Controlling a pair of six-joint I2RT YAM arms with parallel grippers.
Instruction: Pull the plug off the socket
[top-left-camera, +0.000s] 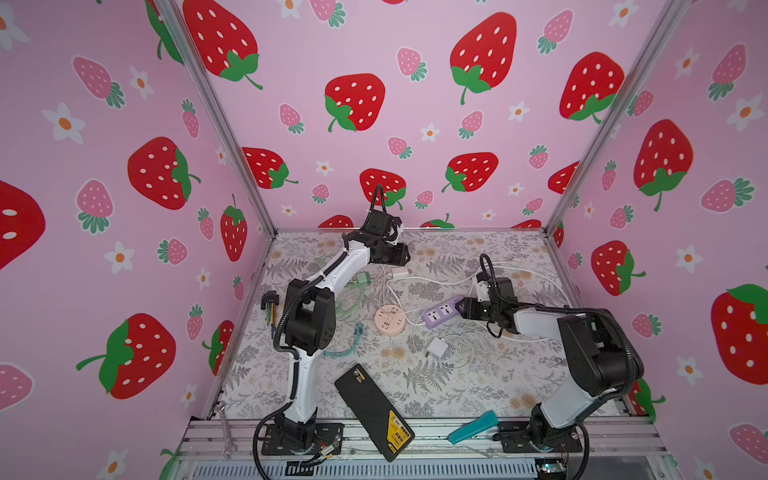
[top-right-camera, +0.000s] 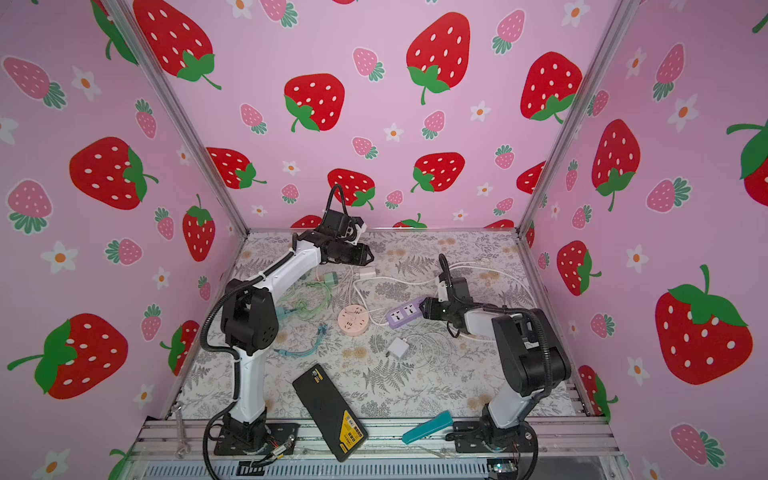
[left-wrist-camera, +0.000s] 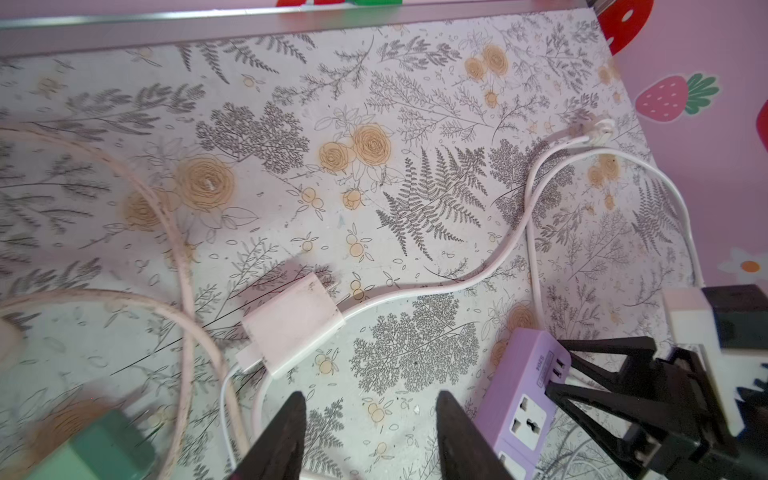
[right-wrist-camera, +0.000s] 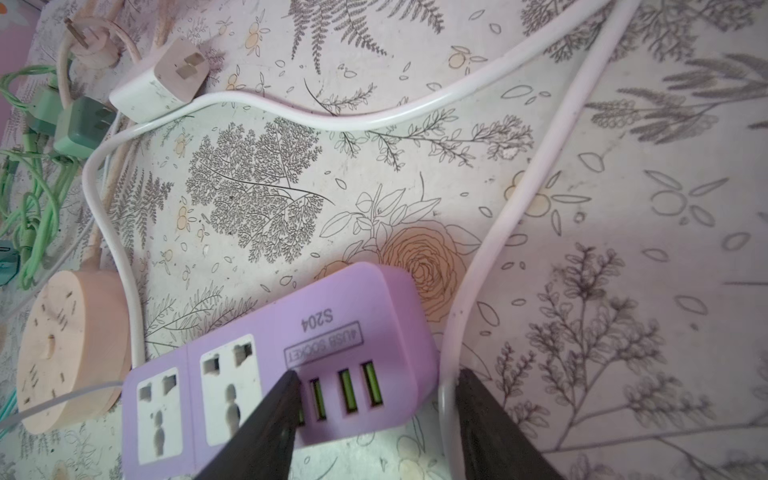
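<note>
Left jaws hang apart, with the white boxy charger plug (left-wrist-camera: 293, 324) lying on the floral-print desk (left-wrist-camera: 415, 104) just ahead of them. Right jaws are clamped on the USB end of the purple plastic power strip (right-wrist-camera: 374, 291), round peach socket hub (right-wrist-camera: 70, 345) beyond.

Pink walls (top-left-camera: 415, 124) printed with red and pale strawberries and small white flowers are enclosing the cell on three sides. Metal posts (top-left-camera: 216, 112) are running up along the two back corners. Below, a tabletop (top-left-camera: 478, 386) covered in a grey fern and tan rose print is stretching back to the rear wall. An aluminium rail (top-left-camera: 615, 432) is crossing the front edge. Soft, even light is falling over everything, leaving only faint shadows.
</note>
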